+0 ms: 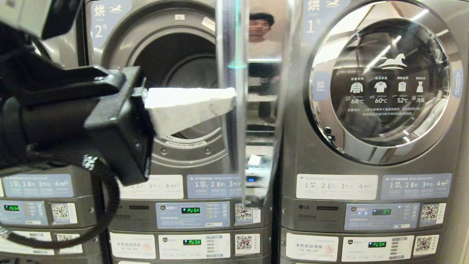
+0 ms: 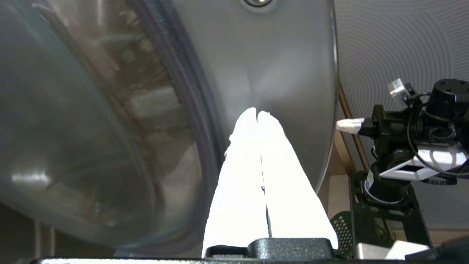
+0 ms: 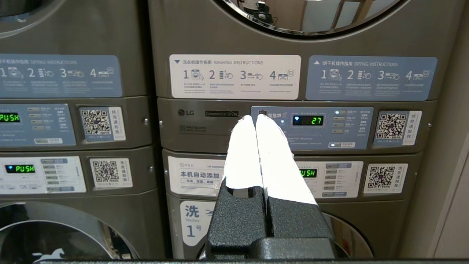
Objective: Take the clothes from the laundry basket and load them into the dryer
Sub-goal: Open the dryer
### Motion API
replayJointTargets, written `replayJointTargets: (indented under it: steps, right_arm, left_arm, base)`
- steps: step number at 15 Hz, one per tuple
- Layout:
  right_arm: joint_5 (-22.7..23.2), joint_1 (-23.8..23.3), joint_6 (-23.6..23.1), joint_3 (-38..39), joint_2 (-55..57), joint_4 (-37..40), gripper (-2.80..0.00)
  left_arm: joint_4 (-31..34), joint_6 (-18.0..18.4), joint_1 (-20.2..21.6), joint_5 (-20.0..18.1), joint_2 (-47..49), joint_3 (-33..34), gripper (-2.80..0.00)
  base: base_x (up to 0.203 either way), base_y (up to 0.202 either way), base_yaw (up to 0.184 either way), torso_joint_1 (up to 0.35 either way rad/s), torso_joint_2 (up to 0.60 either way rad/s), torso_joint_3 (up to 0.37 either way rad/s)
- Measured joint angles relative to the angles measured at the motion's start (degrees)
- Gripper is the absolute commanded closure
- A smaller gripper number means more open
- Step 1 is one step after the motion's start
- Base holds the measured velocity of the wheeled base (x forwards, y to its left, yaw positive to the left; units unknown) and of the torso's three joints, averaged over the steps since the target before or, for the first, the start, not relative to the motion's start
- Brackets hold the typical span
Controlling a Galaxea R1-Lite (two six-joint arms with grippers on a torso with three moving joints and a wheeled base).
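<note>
Dryer (image 1: 176, 73) front: left end effector (image 1: 229, 101) closed, empty.

Bright indoor light glares off the dryer door (image 1: 384, 82); the near left arm (image 1: 73, 121) blurs dark.

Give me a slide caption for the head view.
Left hand, shut and empty, raised before the open dryer 2; dryer 1 door closed.

Head, right wrist cams share dryer 1 (image 1: 381, 110).
</note>
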Motion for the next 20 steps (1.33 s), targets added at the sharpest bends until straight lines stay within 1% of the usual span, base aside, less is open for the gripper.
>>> replayJointTargets:
  steps: [3, 6, 9, 11, 13, 15, 17, 18, 20]
  right_arm:
    - [0.02, 0.02, 0.07, 0.0, 0.0, -0.02, 0.0]
    - [-0.06, 0.02, 0.79, 0.0, 0.0, -0.09, 0.0]
    - [-0.11, 0.0, 0.82, 0.07, 0.0, -0.09, 0.0]
    - [-0.09, 0.0, 0.84, 0.1, 0.0, -0.09, 0.0]
    - [-0.11, 0.0, 0.83, 0.1, -0.02, -0.09, 0.0]
    - [-0.11, 0.0, 0.85, 0.1, 0.0, -0.11, 0.0]
    - [-0.12, 0.0, 0.85, 0.1, 0.0, -0.09, 0.0]
    - [-0.11, 0.0, 0.85, 0.1, 0.0, -0.09, 0.0]
    - [-0.02, 0.0, 0.23, 0.07, 0.0, -0.05, 0.0]
  left_arm:
    - [-3.45, 0.01, -5.81, 3.28, 7.18, -5.19, 0.0]
    - [-7.6, -0.2, -9.66, 5.88, 15.77, -12.05, 0.0]
    - [-11.48, -1.01, -12.33, 9.67, 24.12, -20.52, 0.0]
    - [-12.55, -1.26, -13.1, 12.21, 27.91, -23.99, 0.0]
    - [-12.5, -1.27, -13.86, 12.58, 30.52, -26.72, 0.0]
    - [-12.5, -1.29, -14.39, 12.64, 31.46, -27.89, 0.0]
    - [-12.45, -1.43, -14.56, 13.48, 30.66, -27.33, 0.0]
    - [-12.36, -1.49, -14.53, 15.04, 29.57, -26.36, 0.0]
    - [-12.41, -1.56, -13.44, 20.06, 26.04, -23.18, 0.0]
  base:
    - [0.0, 0.0, 0.0, 0.0, 0.0, 0.0]
    - [0.0, 0.0, 0.0, 0.0, 0.0, 0.0]
    - [0.0, 0.0, 0.0, 0.0, 0.0, 0.0]
    - [0.0, 0.0, 0.0, 0.0, 0.0, 0.0]
    - [0.0, 0.0, 0.0, 0.0, 0.0, 0.0]
    - [0.0, 0.0, 0.0, 0.0, 0.0, 0.0]
    - [0.0, 0.0, 0.0, 0.0, 0.0, 0.0]
    - [0.0, 0.0, 0.0, 0.0, 0.0, 0.0]
    - [0.0, 0.0, 0.0, 0.0, 0.0, 0.0]
